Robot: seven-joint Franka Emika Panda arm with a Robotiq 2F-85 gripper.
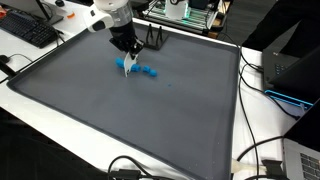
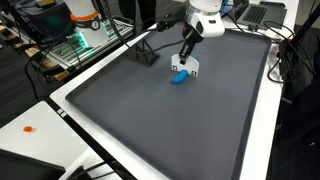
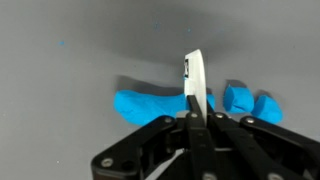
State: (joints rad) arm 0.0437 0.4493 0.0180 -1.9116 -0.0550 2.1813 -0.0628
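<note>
Closest to the wrist camera, we see the gripper (image 3: 195, 116) with its two black fingers (image 3: 172, 126) pressed together on a flat white piece (image 3: 196, 75). They pinch its top edge, so that it stands edge-on toward twelve o'clock in that view. Just past it lies a long blue lump (image 3: 150, 103), stretched from nine to three o'clock. The white edge crosses the lump's right end, though we cannot tell whether the two touch. At three o'clock of the lump, just beside it, sit two small blue pieces (image 3: 240, 97), side by side. All of this rests on a dark grey mat (image 3: 80, 40).

Seen in an exterior view, the gripper (image 1: 127, 55) hangs nearly upright over the mat's far half, with the white piece below it and the blue lump (image 1: 146, 71) at its seven o'clock. Farther out, at ten o'clock of the gripper, a black keyboard (image 1: 30, 30) lies on the white table (image 1: 15, 100). Seen in an exterior view, a black rack (image 2: 145, 50) stands near the mat's far edge, at nine o'clock of the gripper.
</note>
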